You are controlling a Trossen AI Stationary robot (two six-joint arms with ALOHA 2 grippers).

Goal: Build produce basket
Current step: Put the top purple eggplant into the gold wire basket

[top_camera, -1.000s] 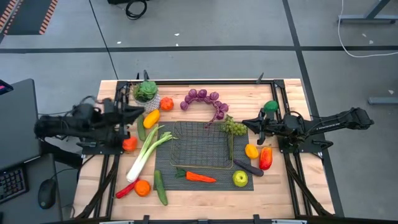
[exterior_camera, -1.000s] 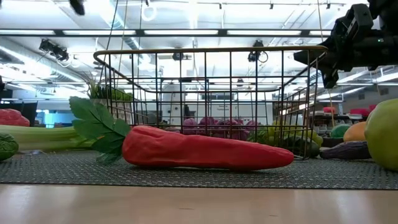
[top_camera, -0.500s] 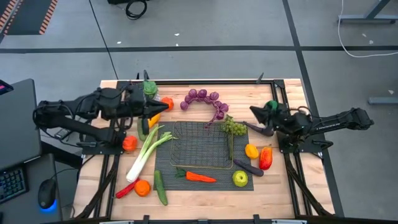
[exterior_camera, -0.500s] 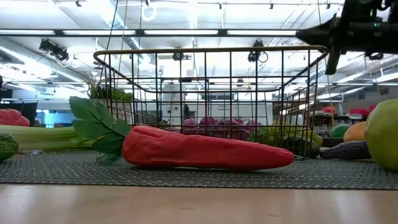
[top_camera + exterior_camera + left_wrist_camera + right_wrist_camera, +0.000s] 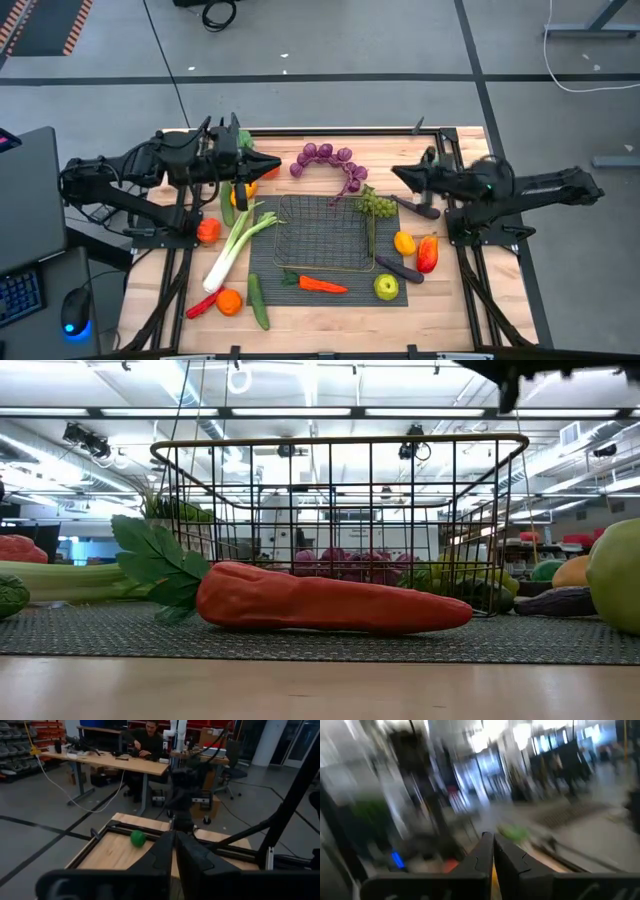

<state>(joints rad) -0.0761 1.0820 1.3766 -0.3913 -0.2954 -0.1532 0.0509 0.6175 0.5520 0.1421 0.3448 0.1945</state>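
On your wooden worktop (image 5: pixel 460 300) the basket (image 5: pixel 322 235) sits empty mid-mat, produce (image 5: pixel 322 285) scattered around it. Both clenched claws, left claw (image 5: pixel 272 164) and right claw (image 5: pixel 397 174), have lifted inward; nothing grasped yet.

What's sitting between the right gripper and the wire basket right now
In the high view, the green grapes lie between the shut right gripper and the basket, at the basket's far right corner.
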